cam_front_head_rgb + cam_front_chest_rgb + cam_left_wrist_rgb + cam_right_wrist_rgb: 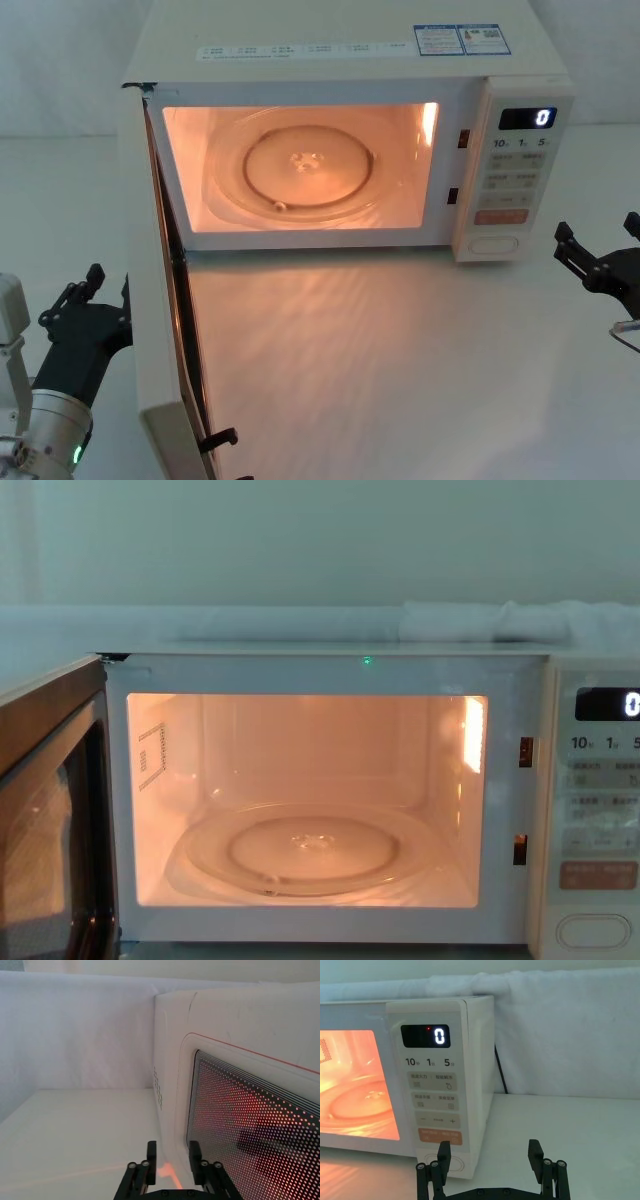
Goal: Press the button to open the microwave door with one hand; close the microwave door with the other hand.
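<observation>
1 microwave door [160, 330] stands wide open at the left; 1 button [490, 243] sits lowest on the panel; left gripper [170, 1152] outside the door, right gripper [490, 1152] near the button, both with fingers released.

Cream-white microwave door [175, 1060] with thin pink outline and dark window of fine dot mesh. Orange-lit cavity [300, 165]; clear glass turntable [300, 850]. Orange-red key [439, 1136]; white digit on black display [425, 1036].

A glass turntable [305, 165] sits inside the lit cavity [300, 800].
</observation>
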